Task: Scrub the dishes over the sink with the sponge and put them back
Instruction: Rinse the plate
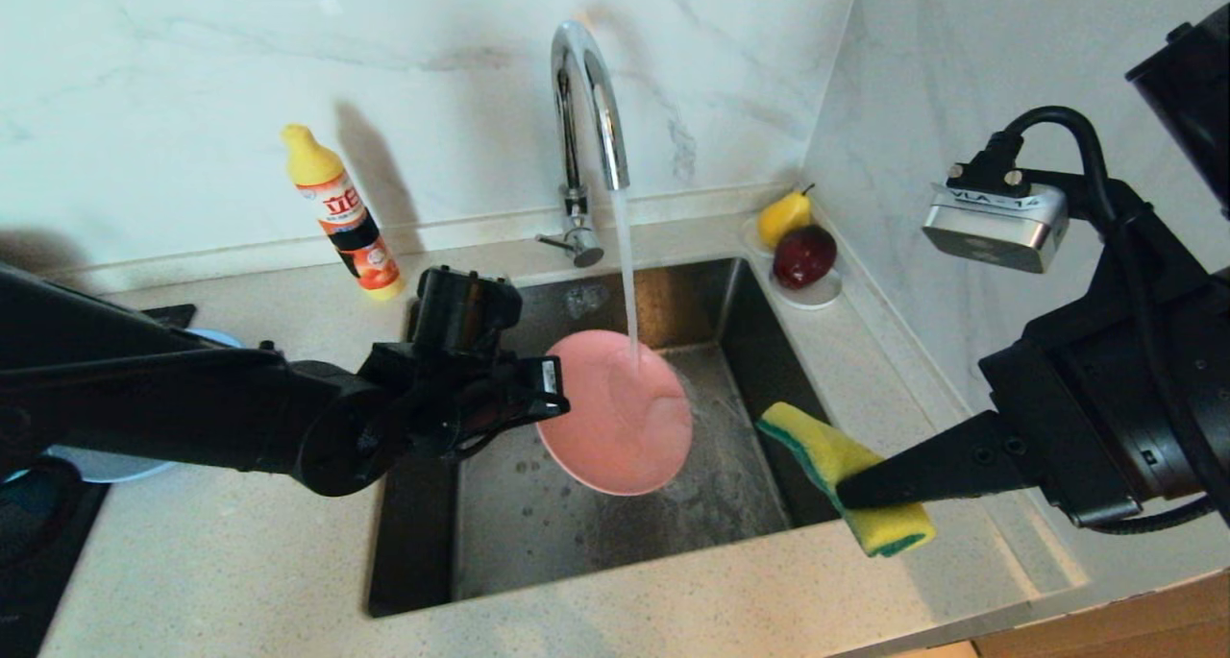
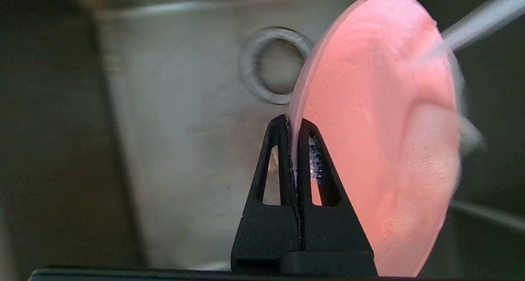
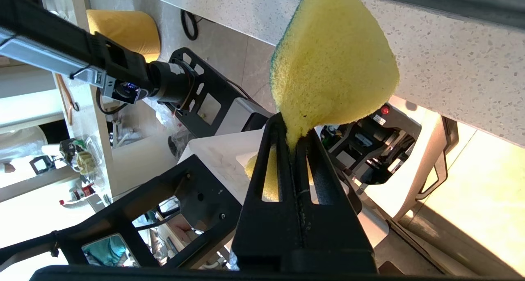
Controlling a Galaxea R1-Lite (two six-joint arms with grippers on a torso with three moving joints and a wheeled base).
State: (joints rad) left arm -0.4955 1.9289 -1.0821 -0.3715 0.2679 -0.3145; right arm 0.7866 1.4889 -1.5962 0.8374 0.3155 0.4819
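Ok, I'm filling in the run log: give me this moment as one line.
left gripper: shut on pink plate, under tap water, over sink | right gripper: shut on sponge, beside sink

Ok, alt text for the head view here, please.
The left gripper holds the pink plate by its rim under the faucet's running water, over the sink. The right gripper pinches the sponge at the sink's right edge.
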